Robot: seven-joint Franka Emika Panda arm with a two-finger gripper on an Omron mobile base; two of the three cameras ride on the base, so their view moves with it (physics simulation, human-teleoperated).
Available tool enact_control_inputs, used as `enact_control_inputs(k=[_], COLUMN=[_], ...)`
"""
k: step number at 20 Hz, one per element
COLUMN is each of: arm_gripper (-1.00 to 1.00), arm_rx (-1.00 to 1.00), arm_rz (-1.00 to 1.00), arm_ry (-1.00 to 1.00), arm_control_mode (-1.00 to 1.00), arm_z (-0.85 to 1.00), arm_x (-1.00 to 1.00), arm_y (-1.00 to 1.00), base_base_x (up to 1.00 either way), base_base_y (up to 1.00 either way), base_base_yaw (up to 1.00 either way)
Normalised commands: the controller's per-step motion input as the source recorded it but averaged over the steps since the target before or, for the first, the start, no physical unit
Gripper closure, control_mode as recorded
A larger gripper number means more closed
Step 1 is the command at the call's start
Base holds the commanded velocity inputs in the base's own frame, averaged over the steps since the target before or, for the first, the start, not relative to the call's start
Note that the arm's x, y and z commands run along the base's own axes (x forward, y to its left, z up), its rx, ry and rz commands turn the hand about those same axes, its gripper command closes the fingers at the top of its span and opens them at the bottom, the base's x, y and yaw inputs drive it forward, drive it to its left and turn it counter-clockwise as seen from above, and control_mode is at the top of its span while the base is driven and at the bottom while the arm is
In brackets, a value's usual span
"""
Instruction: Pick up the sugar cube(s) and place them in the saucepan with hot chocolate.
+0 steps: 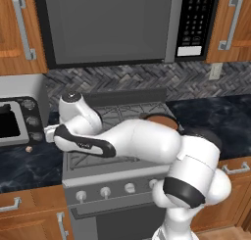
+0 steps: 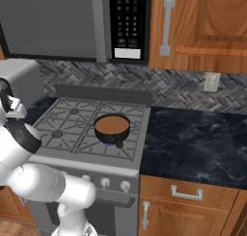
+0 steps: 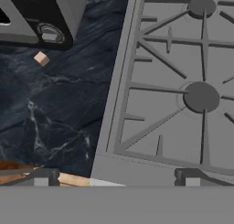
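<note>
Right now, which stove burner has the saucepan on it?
The front right burner: the saucepan of brown liquid sits there; the stove's other three grates are bare.

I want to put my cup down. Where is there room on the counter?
The dark counter right of the stove is bare. Left of the stove, the strip in front of the toaster oven is tighter: a sugar cube lies there, the arm above.

One tan sugar cube [image 3: 41, 58] sits on the dark marble counter, about 10 o'clock in the hand view, just below the toaster oven. The saucepan [image 2: 112, 128], full of brown chocolate, sits upright on the stove's front-right burner.
</note>
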Motion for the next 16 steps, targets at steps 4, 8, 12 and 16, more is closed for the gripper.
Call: enact_control_inputs(k=[4, 8, 12, 16], arm_gripper=[-1.00, -1.00, -1.00, -1.00], arm_rx=[0.00, 0.00, 0.00, 0.00], arm_rz=[0.00, 0.00, 0.00, 0.00], arm_ry=[0.00, 0.00, 0.00, 0.00], arm_control_mode=[-1.00, -1.00, -1.00, -1.00], arm_z=[-0.01, -0.10, -0.21, -0.14], arm_x=[0.05, 0.03, 0.06, 0.04], arm_y=[0.39, 0.38, 0.37, 0.37], base_base_x=[0.00, 0.00, 0.00, 0.00], base_base_y=[0.00, 0.00, 0.00, 0.00], base_base_yaw=[0.00, 0.00, 0.00, 0.00])
